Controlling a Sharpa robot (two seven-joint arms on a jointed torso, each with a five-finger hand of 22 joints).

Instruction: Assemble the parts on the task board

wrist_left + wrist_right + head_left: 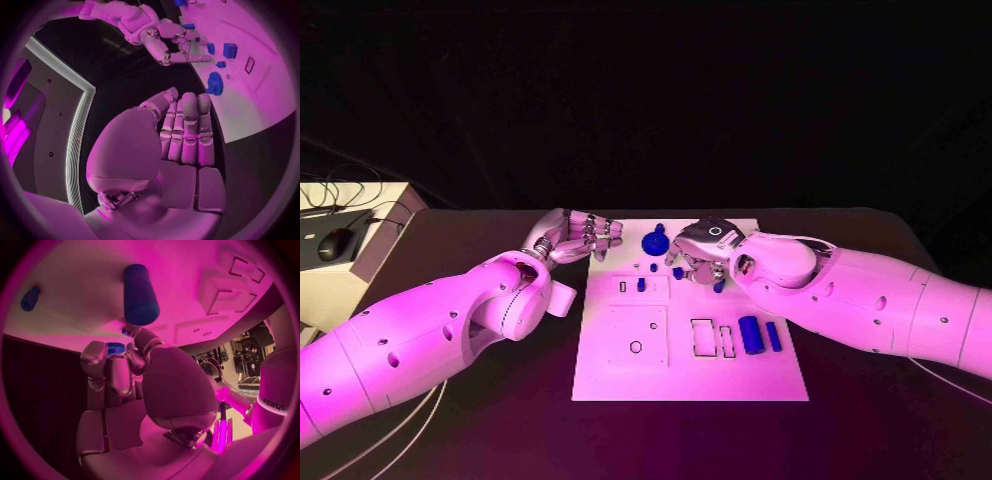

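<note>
Right hand (128, 375) pinches a small blue ribbed part (115, 348) above the task board (689, 385); the shallow fingertip hold risks dropping it, while the left hand (574, 238) hangs released.

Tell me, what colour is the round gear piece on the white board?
Blue. The round toothed gear piece shows best in the left wrist view, lying on the white task board.

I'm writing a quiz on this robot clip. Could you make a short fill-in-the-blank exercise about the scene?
1. The task board lies on a ___ table.
2. The small parts on the board are ___ in colour.
3. The left hand hovers at the board's ___ corner.

Missing words: black; blue; far left
</note>
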